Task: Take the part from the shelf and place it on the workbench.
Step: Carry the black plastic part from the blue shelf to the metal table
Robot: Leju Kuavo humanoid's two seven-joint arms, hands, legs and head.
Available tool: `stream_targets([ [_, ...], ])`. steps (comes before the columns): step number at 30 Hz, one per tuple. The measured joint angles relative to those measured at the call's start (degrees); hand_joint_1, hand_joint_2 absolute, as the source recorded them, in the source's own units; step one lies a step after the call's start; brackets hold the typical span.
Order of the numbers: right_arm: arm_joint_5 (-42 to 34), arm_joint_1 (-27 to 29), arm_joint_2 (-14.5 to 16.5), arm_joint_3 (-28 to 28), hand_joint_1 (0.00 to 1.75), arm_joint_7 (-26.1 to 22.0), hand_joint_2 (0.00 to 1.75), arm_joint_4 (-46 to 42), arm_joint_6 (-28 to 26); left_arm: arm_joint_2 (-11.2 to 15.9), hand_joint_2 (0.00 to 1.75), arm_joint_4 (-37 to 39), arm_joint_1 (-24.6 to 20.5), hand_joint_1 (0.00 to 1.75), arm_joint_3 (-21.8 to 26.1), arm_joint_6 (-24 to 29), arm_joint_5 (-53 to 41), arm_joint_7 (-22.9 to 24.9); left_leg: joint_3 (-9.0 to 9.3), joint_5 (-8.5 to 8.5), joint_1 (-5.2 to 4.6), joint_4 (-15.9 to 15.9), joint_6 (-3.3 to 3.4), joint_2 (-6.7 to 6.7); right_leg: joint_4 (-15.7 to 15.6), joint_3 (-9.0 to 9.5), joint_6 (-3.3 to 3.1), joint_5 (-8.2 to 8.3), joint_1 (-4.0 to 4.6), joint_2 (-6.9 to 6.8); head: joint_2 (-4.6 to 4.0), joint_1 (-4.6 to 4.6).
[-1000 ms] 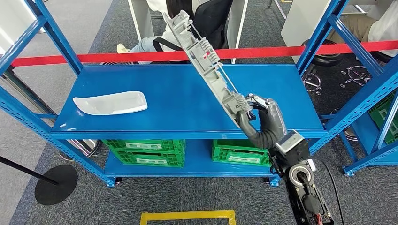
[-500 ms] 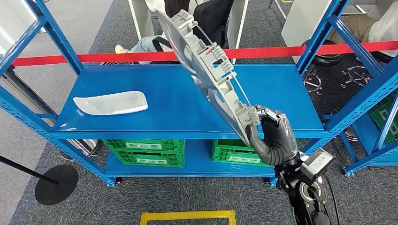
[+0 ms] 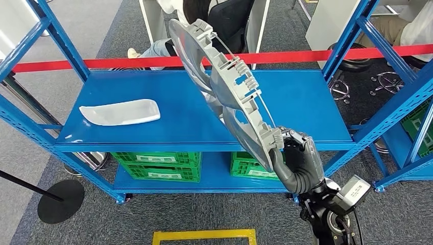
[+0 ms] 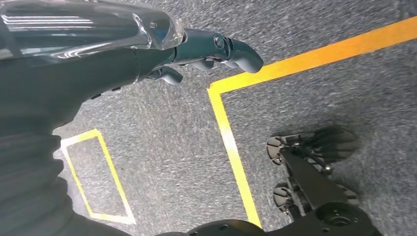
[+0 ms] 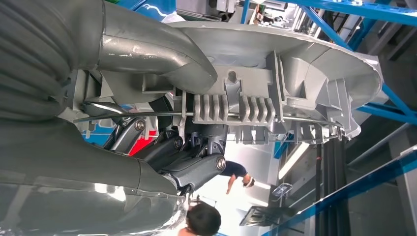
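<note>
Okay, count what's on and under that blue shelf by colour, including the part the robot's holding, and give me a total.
Grey: 1, the long grey plastic part held by the right hand.
White: 1, the white plastic part on the upper shelf.
Green: 3, the two stacked left green crates and the right green crate on the lower shelf.
Total: 5.

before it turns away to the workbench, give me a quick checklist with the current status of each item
1. Grip: the right hand holds the long grey part by its lower end, thumb and fingers on both sides in the right wrist view. Ok.
2. Part off the shelf: it is raised at a tilt above the blue shelf, not resting on it. Ok.
3. Swing clearance: its upper end reaches past the red barrier tape toward a seated person. Not ok.
4. Left hand: hangs over the floor, holding nothing. Ok.
5. White part: lies on the shelf, apart from the held part. Ok.
6. Workbench: cannot tell.
</note>
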Motion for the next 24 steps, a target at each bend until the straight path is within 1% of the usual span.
stream_targets([
  [10, -1.18, 0.66, 0.41, -1.02, 1.75, 2.15, 1.75, -0.60, -0.20, -0.40, 1.75, 0.08, 0.93, 0.00, 0.00, 0.47, 0.23, -0.46, 0.01, -0.01, 0.00, 0.00, 0.01, 0.00, -0.01, 0.00, 0.01, -0.01, 0.00, 0.00, 0.00, 0.01],
  [14, -1.45, 1.05, 0.41, -1.40, 1.75, 3.93, 1.75, -2.26, -1.11, -0.98, 1.75, 0.10, 1.07, 0.00, 0.00, 0.49, -1.01, 0.39, -0.01, -0.07, -0.05, 0.07, 0.07, -0.02, -0.06, 0.01, 0.03, 0.00, -0.05, 0.00, 0.00, 0.01],
  [19, -1.07, 2.81, 0.48, -1.48, 1.75, 4.01, 1.75, -4.27, -1.28, -1.47, 1.75, 0.13, 1.29, 0.00, 0.00, 0.58, -1.32, 0.97, 0.02, -0.47, -0.32, 0.32, 0.51, -0.02, -0.14, 0.15, 0.37, -0.19, -0.27, 0.01, 0.00, -0.02],
  [21, -0.43, 3.68, 0.50, -1.47, 1.75, 3.49, 1.75, -4.95, -1.71, -1.46, 1.75, 0.13, 1.29, 0.00, 0.00, 0.54, -1.58, 0.79, 0.07, -0.45, -0.41, 0.33, 0.82, -0.02, -0.21, 0.24, 0.64, -0.15, -0.38, 0.02, 0.00, -0.03],
  [22, -0.20, 4.04, 0.50, -1.48, 1.75, 3.29, 1.75, -5.34, -1.96, -1.48, 1.75, 0.13, 1.26, 0.00, -0.01, 0.48, -1.76, 0.71, 0.19, -0.28, -0.28, 0.10, 1.03, 0.05, -0.17, 0.27, 0.79, -0.24, -0.43, 0.01, 0.00, -0.03],
  [23, 0.01, 4.35, 0.50, -1.49, 1.75, 3.12, 1.75, -5.77, -2.19, -1.51, 1.75, 0.13, 1.19, 0.00, -0.02, 0.42, -2.00, 0.62, 0.34, -0.08, -0.13, -0.18, 1.24, 0.14, 0.29, 0.17, 0.96, -0.69, -0.42, -0.06, 0.00, 0.01],
  [24, 0.17, 4.55, 0.49, -1.51, 1.75, 3.01, 1.75, -6.18, -2.36, -1.54, 1.75, 0.13, 1.08, 0.00, -0.03, 0.36, -2.17, 0.59, 0.47, 0.09, 0.05, -0.47, 1.43, 0.29, 1.76, -0.38, 1.12, -1.85, -0.41, -0.15, 0.00, 0.06],
])
